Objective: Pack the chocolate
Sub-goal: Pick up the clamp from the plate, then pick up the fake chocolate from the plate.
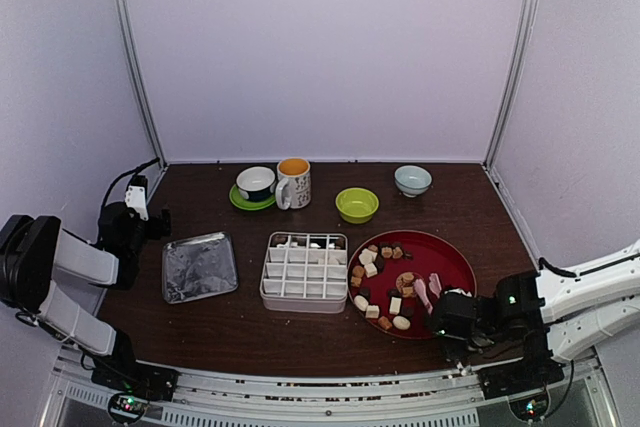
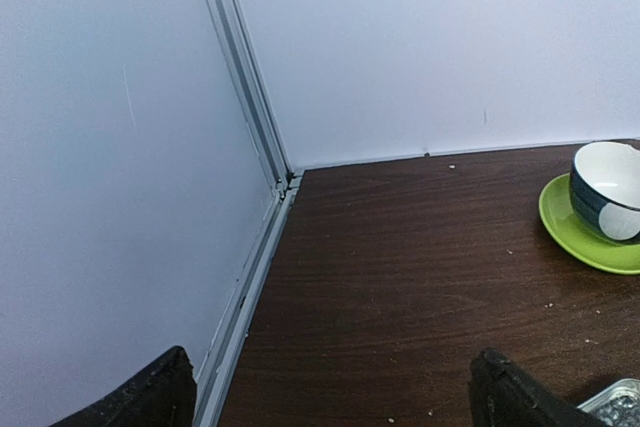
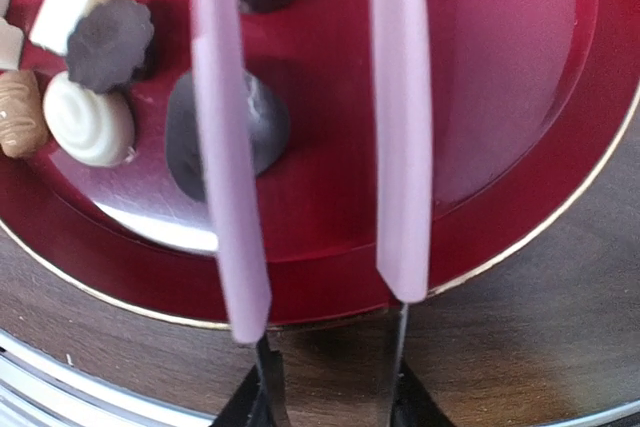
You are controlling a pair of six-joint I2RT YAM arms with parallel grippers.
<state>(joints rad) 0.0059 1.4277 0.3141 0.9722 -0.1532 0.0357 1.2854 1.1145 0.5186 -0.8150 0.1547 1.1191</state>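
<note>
From above: the chocolate lies mostly on the red plate, with a few pieces in the back row of the divided box. My left fingers hang spread wide at the left side of the table. My right fingers grasp the pink tongs over the plate's near edge.

Left wrist: my fingertips stand wide apart above the table.

Right wrist: the tong arms are apart, with a dark piece partly behind the left arm.

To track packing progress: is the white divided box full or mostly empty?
Mostly empty: the divided box holds chocolate only in its back row; other compartments look bare.
</note>
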